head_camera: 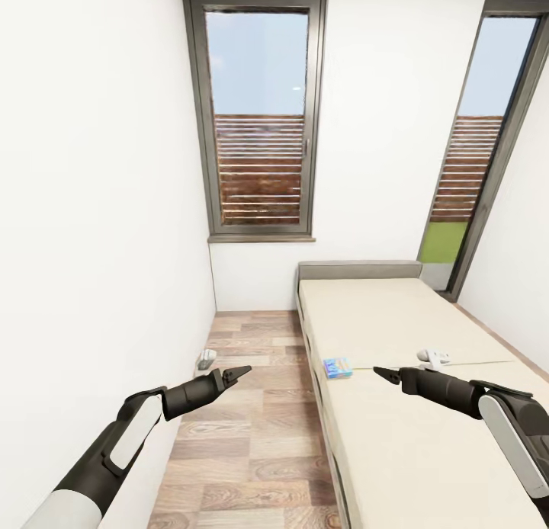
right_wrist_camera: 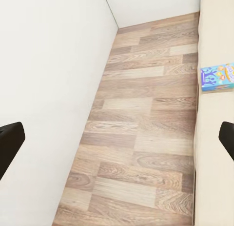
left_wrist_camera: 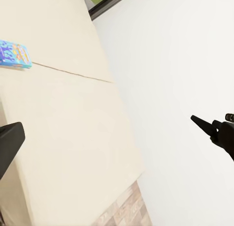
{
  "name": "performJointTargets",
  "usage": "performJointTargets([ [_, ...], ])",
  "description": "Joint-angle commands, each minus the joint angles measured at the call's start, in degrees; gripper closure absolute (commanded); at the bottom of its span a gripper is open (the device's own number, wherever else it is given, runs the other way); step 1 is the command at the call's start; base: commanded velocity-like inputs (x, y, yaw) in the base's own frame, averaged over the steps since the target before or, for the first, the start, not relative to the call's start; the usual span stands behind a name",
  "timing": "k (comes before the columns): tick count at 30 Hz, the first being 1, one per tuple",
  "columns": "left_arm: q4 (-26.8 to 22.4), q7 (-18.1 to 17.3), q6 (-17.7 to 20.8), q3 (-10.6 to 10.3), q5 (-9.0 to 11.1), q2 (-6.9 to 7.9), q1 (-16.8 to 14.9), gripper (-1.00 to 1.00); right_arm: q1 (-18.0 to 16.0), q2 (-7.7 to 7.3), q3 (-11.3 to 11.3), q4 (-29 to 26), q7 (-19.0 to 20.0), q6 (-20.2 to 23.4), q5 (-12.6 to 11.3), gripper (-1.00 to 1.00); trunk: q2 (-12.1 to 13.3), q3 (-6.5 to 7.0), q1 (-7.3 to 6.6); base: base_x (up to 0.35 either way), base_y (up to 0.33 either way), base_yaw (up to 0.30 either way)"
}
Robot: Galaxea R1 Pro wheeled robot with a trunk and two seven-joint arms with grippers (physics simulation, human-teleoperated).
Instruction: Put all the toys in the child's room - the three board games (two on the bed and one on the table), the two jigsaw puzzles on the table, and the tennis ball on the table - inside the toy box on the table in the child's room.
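White walls (head_camera: 99,171) enclose a narrow room; wood-plank floor (head_camera: 252,430) runs between the left wall and the bed (head_camera: 396,407); the cream mattress meets a grey headboard (head_camera: 358,269) at the far wall; two tall dark-framed windows (head_camera: 259,125) show sky, a slatted fence and grass; lighting is even daylight.

The bed (head_camera: 396,338) is lying along the right side of the room, its headboard (head_camera: 358,270) standing against the far wall beneath and to the right of the window (head_camera: 259,117). A board game (head_camera: 338,368) is lying flat on the mattress, just beside the edge facing the floor (head_camera: 252,407). The floor is running between the bed and the left wall. Nothing is sitting on the floor against that left wall. A second window (head_camera: 480,148) is standing behind the bed's far right corner.
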Motion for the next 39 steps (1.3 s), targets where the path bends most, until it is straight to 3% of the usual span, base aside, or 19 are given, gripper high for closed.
performJointTargets([
  [1, 0.01, 0.06, 0.3, -0.08, 0.38, 0.04, -0.02, -1.0, -0.03, 0.01, -0.07, -0.01, 0.31, 0.28, 0.15, -1.0, -0.05, -0.03, 0.02, 0.0, 0.009, 0.012],
  [39, 0.01, 0.06, 0.3, -0.01, 0.38, 0.05, -0.02, -1.0, -0.04, 0.01, -0.15, -0.01, 0.31, 0.28, 0.15, -1.0, -0.05, -0.03, 0.02, 0.0, 0.023, 0.038],
])
